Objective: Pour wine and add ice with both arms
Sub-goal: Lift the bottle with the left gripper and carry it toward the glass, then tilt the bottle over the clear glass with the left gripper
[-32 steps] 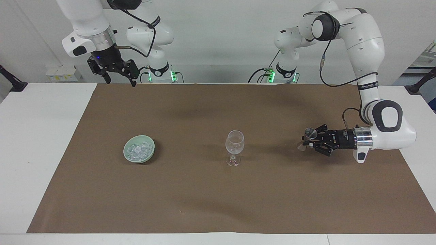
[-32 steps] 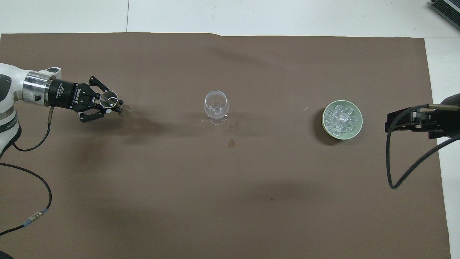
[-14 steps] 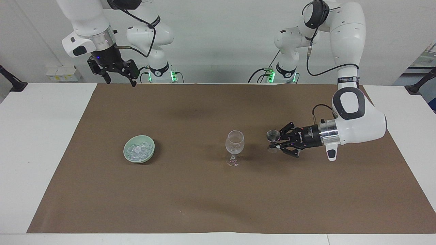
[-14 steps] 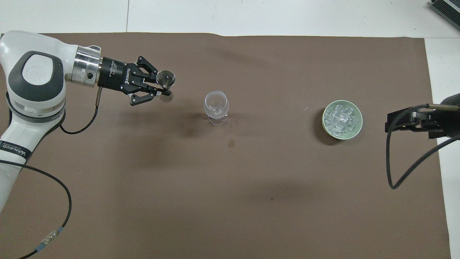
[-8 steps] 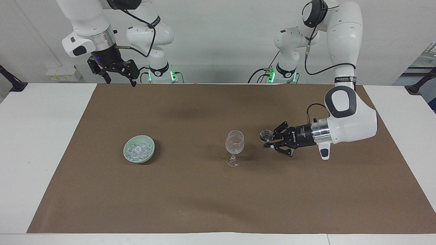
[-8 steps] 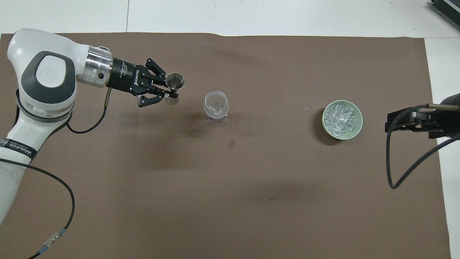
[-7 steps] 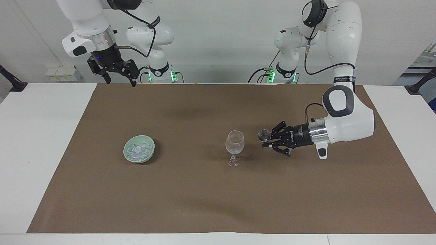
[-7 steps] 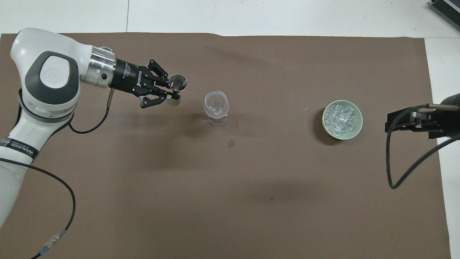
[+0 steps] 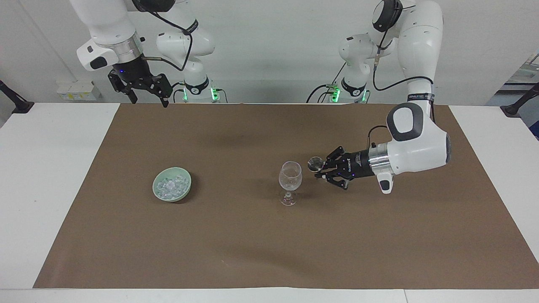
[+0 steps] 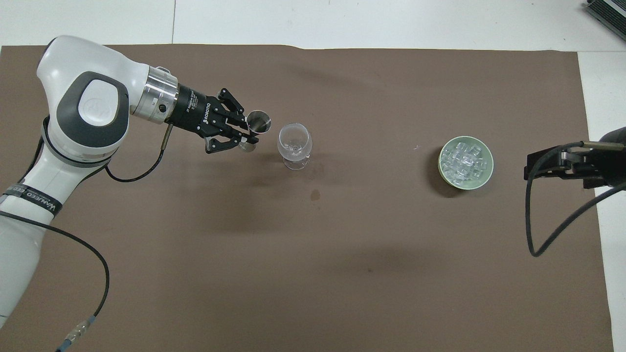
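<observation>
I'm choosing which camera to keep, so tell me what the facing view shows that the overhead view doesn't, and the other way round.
Only the facing view shows the right gripper whole, open, waiting over the mat's edge on the bowl's side, and both arm bases. Only the overhead view looks into the metal jigger. Both share the left gripper shut on the jigger beside the wine glass, and the bowl of ice.
</observation>
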`<act>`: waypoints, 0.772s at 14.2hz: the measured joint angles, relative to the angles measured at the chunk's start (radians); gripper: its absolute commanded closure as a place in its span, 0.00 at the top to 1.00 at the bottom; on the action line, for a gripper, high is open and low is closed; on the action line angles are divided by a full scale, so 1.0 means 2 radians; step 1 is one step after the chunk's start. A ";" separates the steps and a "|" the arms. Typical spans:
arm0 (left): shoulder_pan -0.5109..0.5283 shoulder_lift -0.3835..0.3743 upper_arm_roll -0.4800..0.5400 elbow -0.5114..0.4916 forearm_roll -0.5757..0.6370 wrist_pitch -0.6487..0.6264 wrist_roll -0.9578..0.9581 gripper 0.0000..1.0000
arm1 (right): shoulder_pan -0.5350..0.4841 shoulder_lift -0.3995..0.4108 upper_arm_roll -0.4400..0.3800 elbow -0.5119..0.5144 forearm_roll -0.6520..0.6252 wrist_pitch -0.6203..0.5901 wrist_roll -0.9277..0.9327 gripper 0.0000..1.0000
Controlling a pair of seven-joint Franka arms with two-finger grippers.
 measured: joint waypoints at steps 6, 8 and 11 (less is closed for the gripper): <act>0.000 -0.006 -0.017 0.000 0.037 0.001 -0.035 0.00 | -0.003 0.000 0.000 -0.002 0.000 0.000 -0.004 1.00; 0.000 -0.006 -0.025 0.001 0.050 0.002 -0.050 0.00 | -0.005 0.000 0.000 -0.003 0.000 0.000 -0.008 1.00; 0.000 -0.007 -0.037 0.001 0.078 0.003 -0.075 0.00 | -0.008 0.000 0.000 -0.004 0.000 0.000 -0.009 1.00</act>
